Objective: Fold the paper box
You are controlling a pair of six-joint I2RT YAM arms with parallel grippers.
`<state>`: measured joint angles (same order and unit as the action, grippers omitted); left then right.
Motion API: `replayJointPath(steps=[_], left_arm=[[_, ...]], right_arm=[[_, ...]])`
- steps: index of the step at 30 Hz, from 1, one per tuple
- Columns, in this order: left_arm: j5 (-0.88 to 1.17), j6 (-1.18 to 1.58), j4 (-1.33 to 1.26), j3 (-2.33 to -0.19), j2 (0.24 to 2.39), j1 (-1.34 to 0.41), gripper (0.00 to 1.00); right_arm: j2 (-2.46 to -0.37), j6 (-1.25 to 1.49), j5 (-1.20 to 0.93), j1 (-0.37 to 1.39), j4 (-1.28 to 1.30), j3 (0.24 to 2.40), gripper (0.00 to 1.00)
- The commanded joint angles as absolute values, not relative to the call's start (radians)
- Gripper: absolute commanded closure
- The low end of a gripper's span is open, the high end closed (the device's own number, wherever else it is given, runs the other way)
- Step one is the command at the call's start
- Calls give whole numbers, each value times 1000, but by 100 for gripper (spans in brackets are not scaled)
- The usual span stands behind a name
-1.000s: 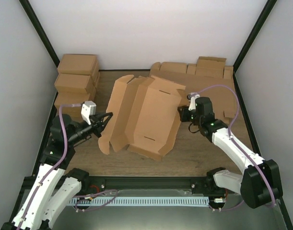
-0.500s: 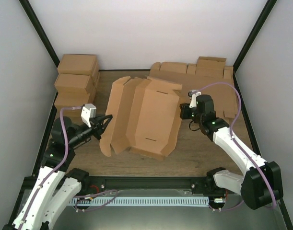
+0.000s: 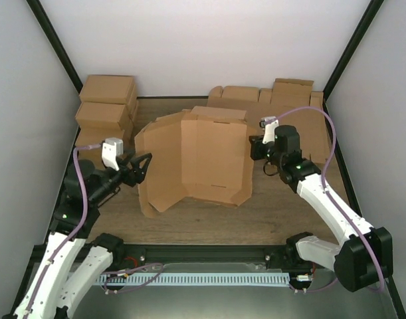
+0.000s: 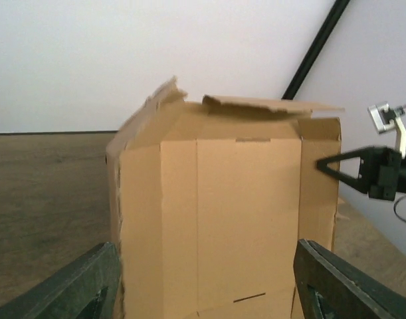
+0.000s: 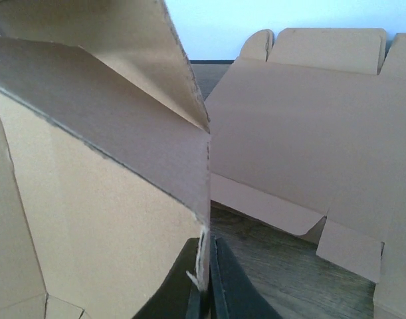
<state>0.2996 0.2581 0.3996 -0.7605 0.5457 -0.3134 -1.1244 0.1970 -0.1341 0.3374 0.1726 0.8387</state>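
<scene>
Top external: paper box point(image 3: 196, 159) stands upright mid-tabletop point(image 3: 276, 212), panels half raised; right hand point(image 3: 251, 151) pinched tight on its right edge; left hand point(image 3: 143, 166) spread wide beside the left flap, gripping nothing.

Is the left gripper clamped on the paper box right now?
No. The left gripper is open; the left wrist view shows its fingers spread wide, with the paper box standing ahead, unpinched.
</scene>
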Motion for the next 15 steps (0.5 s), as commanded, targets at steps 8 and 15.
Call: replayJointPath(steps=[8,15], left_arm=[[316,154,568,-1162,903,-316,15],[381,80,587,-1275,1154,-316,11]], right_arm=[[-1004,16,-181,381,323,950,99],[-1153,-40,-54,412,629,1140,99]])
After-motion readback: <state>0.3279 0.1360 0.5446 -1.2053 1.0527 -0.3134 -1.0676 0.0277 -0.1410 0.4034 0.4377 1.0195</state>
